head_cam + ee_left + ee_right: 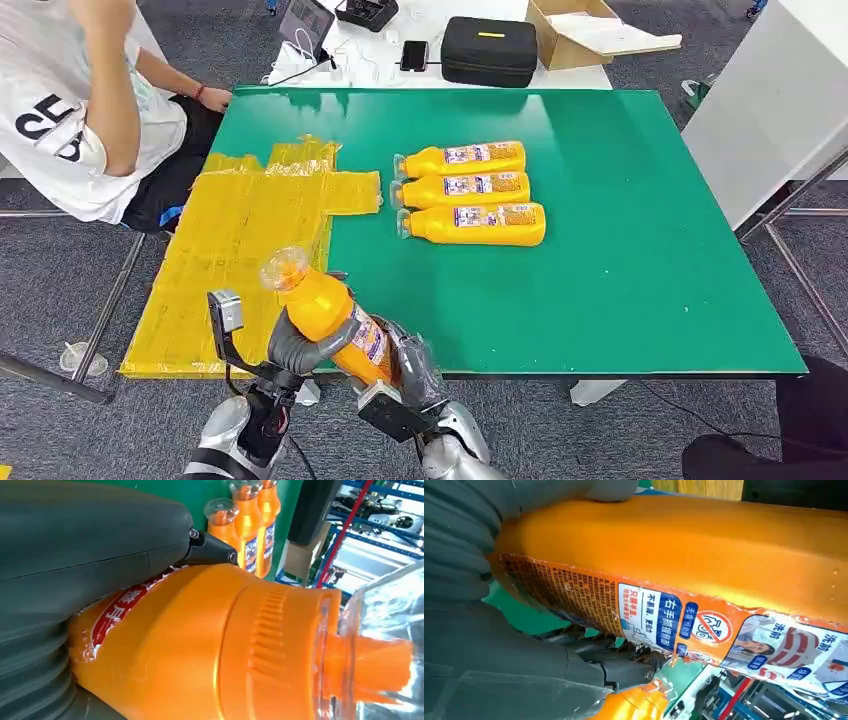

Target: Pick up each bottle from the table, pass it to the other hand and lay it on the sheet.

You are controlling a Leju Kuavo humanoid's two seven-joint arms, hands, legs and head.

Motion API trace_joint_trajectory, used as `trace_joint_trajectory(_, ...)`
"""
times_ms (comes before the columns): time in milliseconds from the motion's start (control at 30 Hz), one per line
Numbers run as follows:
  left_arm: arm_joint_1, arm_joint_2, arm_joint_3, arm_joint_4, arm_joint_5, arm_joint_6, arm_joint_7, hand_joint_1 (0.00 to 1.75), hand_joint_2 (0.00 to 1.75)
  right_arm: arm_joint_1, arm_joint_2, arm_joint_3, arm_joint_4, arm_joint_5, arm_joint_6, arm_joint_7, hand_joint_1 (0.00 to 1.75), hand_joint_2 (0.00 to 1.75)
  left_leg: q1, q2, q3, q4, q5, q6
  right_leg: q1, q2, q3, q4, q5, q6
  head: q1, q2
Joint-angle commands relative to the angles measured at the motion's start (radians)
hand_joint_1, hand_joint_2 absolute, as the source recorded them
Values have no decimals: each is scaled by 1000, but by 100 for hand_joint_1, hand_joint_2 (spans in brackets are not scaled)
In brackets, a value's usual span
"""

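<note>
Head view: bottle (325, 310) held mid-air over near bench (620, 300) edge, left hand (295, 348) and right hand (410, 375) both wrapped on it. Risk: early release drops it short of sheet (240, 250); right grip firmness probably partial.

head: high, facing 12 o'clock down over bench (620, 300) | wrists: close-up | shared: held bottle (325, 305)

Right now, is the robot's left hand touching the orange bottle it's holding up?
Touching. In the left wrist view the left hand wraps against the bottle, with no gap between them.
</note>
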Motion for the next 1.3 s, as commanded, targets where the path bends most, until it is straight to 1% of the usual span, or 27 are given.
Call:
trace_joint_trajectory(33, -25, 28, -16, 36, 32, -65, 14, 175, 175, -26, -4, 8, 24, -8, -10, -3, 175, 175, 0, 1, 3, -1, -1, 1, 0, -1, 3, -1, -1, -1, 0, 0)
trace_joint_trajectory(67, -24, 28, -14, 39, 54, -88, 23, 175, 175, -31, -4, 2, 29, -4, -18, -3, 175, 175, 1, 1, 5, 0, -2, 1, 1, -1, 6, -1, -2, -2, 0, 0)
trace_joint_trajectory(100, -24, 28, -9, 44, 82, -107, 39, 175, 175, -31, -3, -5, 24, -8, -21, -3, 175, 175, 0, 1, 3, 0, -1, 0, 0, 0, 3, -1, -1, -1, 0, 0)
trace_joint_trajectory(133, -23, 29, -6, 49, 112, -127, 54, 175, 175, -32, -3, -11, 20, -8, -27, -3, 96, 175, 1, 2, 5, 0, -2, 1, 1, 0, 5, -1, -1, -2, 0, 0)
trace_joint_trajectory(167, -23, 30, -4, 51, 120, -129, 55, 175, 175, -32, -1, -17, 14, -13, -31, -3, 0, 175, 0, 1, 4, 0, -1, 1, 1, 0, 4, -1, -1, -2, 0, 0)
trace_joint_trajectory(200, -24, 32, 2, 53, 145, -135, 65, 175, 175, -29, -1, -27, -7, -24, -39, -3, 0, 175, 0, 1, 2, 0, -1, 0, 0, 0, 2, 0, 0, -1, 0, 0)
trace_joint_trajectory(233, -25, 35, 13, 50, 163, -122, 69, 175, 175, -30, -1, -37, -21, -39, -15, -3, 0, 0, 0, 1, 4, -1, -1, 1, 1, 0, 4, -1, -1, -2, 0, 0)
trace_joint_trajectory(300, -31, 41, 35, 36, 176, -94, 66, 175, 175, -11, -8, -56, -108, -86, 46, -3, 0, 0, 0, 1, 4, 0, -1, 1, 1, -1, 4, 0, -1, -2, 0, 0)
trace_joint_trajectory(333, -42, 43, 63, 25, 183, -64, 61, 175, 175, 9, -17, -67, -186, -139, 114, -3, 0, 0, 0, 1, 2, 0, 0, 0, 1, 0, 2, 0, 0, -1, 0, 0)
trace_joint_trajectory(400, -68, 47, 103, 4, 140, 23, 32, 175, 175, 29, -26, -87, -276, -189, 185, -3, 0, 0, 0, 1, 1, 0, 0, 0, 0, 0, 1, 0, 0, -1, 0, 0)
trace_joint_trajectory(433, -92, 44, 136, -1, 101, 96, 10, 175, 175, 46, -30, -106, -337, -230, 247, -3, 0, 0, 1, 0, 1, 1, -1, 1, 1, -1, 2, 1, -1, -2, 0, 0)
trace_joint_trajectory(467, -113, 44, 152, -7, 58, 153, -10, 175, 175, 54, -33, -116, -370, -249, 280, -3, 0, 0, 1, -1, -1, 1, 0, 0, 1, -2, 0, 1, 0, -1, 0, 0)
trace_joint_trajectory(500, -134, 41, 173, -7, 33, 195, -24, 175, 175, 65, -35, -124, -405, -256, 294, -3, 0, 0, 1, -1, 1, 1, 0, 0, 1, -3, 2, 1, -1, -2, 0, 0)
trace_joint_trajectory(533, -152, 41, 186, -9, 10, 225, -31, 175, 175, 73, -36, -130, -430, -261, 304, -3, 0, 0, 1, -2, -1, 1, 1, 0, 1, -3, 0, 1, 0, -1, 0, 0)
trace_joint_trajectory(567, -177, 37, 206, -10, -58, 299, -65, 175, 175, 88, -38, -133, -466, -261, 316, -3, 0, 0, 1, -3, 0, 1, 0, 0, 2, -5, 1, 1, -1, -2, 0, 0)
trace_joint_trajectory(700, -225, 34, 235, -3, -169, 426, -95, 175, 175, 120, -43, -123, -548, -270, 297, -3, 0, 0, 1, -3, 2, 2, 0, 0, 2, -5, 3, 1, -2, -2, 0, 0)
trace_joint_trajectory(733, -233, 30, 245, 6, -188, 452, -104, 175, 175, 123, -44, -119, -555, -279, 289, -3, 0, 0, 1, -2, 0, 1, 1, 0, 1, -3, 1, 1, -1, -1, 0, 0)
trace_joint_trajectory(767, -237, 31, 247, 10, -207, 470, -115, 175, 175, 123, -46, -114, -556, -282, 288, -3, 0, 0, 2, -2, 5, 2, -1, 1, 3, -5, 6, 0, -3, -3, 0, 0)
trace_joint_trajectory(833, -255, 37, 260, 26, -307, 597, -167, 175, 175, 129, -52, -95, -574, -289, 285, -3, 0, 0, 0, -1, 1, 0, 1, 0, 1, -2, 1, 0, 0, -1, 0, 0)
trace_joint_trajectory(867, -264, 41, 268, 30, -340, 645, -178, 175, 175, 131, -52, -91, -580, -293, 283, -3, 0, 0, 1, -1, 3, 0, 0, 0, 1, -3, 4, 0, -1, -2, 0, 0)
trace_joint_trajectory(967, -269, 48, 271, 29, -357, 656, -184, 175, 175, 133, -52, -89, -584, -294, 280, -3, 0, 0, 1, 0, 1, 0, 1, 0, 1, -1, 2, 0, 0, -1, 0, 0)
trace_joint_trajectory(1000, -276, 59, 255, 36, -466, 771, -212, 175, 175, 134, -54, -85, -596, -306, 287, -3, 0, 0, 1, -1, 4, 0, 0, 0, 2, -2, 4, 0, -1, -2, 0, 0)
trace_joint_trajectory(1067, -307, 98, 226, 89, -672, 895, -188, 175, 175, 133, -55, -86, -609, -337, 288, -3, 0, 0, 1, -1, 3, 0, 0, 0, 1, -3, 4, 0, -1, -2, 0, 0)
trace_joint_trajectory(1133, -336, 128, 204, 152, -809, 946, -152, 175, 175, 128, -55, -89, -607, -347, 289, -3, 0, 0, 1, 0, 4, 0, 0, 0, 2, -2, 4, 0, -1, -2, 0, 0)
trace_joint_trajectory(1200, -379, 170, 179, 275, -1001, 991, -83, 175, 175, 120, -54, -92, -602, -355, 298, -3, 0, 0, 0, 0, 2, -1, 1, -1, 1, -1, 2, 0, 0, -1, 0, 0)
trace_joint_trajectory(1267, -392, 192, 169, 359, -1073, 990, -68, 175, 175, 116, -52, -95, -588, -358, 305, -3, 0, 0, 0, 0, 3, -1, 1, -1, 1, -1, 3, 0, 0, -1, 0, 0)
trace_joint_trajectory(1300, -395, 201, 161, 391, -1105, 976, -58, 175, 175, 116, -52, -97, -587, -359, 309, -3, 0, 0, 0, 1, 6, -2, 1, 0, 1, -1, 5, -1, 0, -2, 0, 0)
